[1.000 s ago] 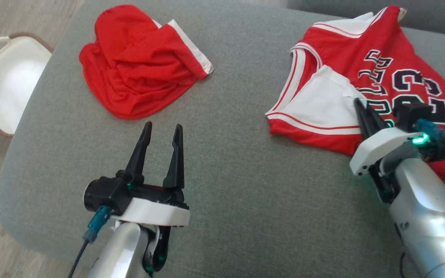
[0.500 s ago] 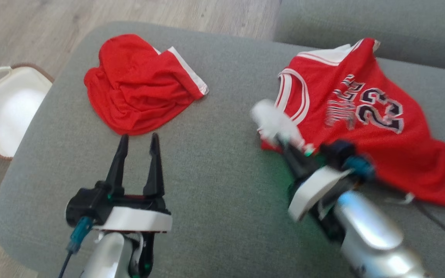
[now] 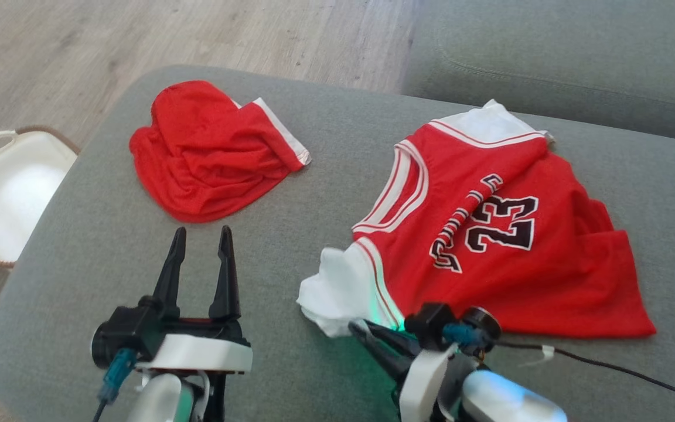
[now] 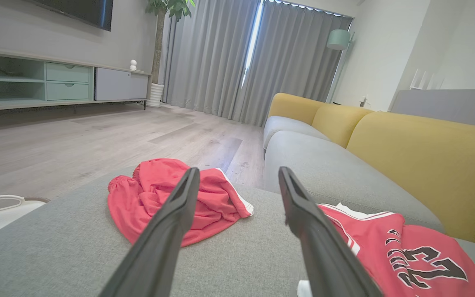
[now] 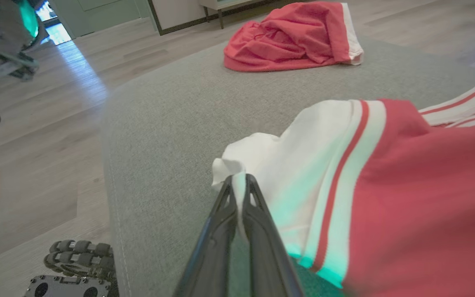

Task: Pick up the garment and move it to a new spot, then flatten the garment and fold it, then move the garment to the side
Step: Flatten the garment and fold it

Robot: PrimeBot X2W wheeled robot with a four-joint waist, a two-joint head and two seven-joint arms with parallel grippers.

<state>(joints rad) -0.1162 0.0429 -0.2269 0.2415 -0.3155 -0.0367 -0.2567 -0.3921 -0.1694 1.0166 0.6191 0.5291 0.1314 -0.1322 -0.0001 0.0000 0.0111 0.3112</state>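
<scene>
The right gripper (image 5: 237,181) is clamped on the white shoulder corner of the jersey (image 3: 490,264), which lies rumpled right of the red shorts (image 3: 208,149). The left gripper (image 3: 200,234), just below the shorts, gapes empty. This looks like the moving step. Next comes letting go and spreading the jersey flat.

The jersey (image 3: 548,293) is thin red cloth with white trim and a faint sheen. The crumpled shorts (image 3: 208,152) are fine red mesh. The sofa seat (image 3: 326,176) is matt, coarse-woven grey fabric. The floor (image 3: 197,35) is pale wood plank, and the basket (image 3: 9,199) is smooth and white.
</scene>
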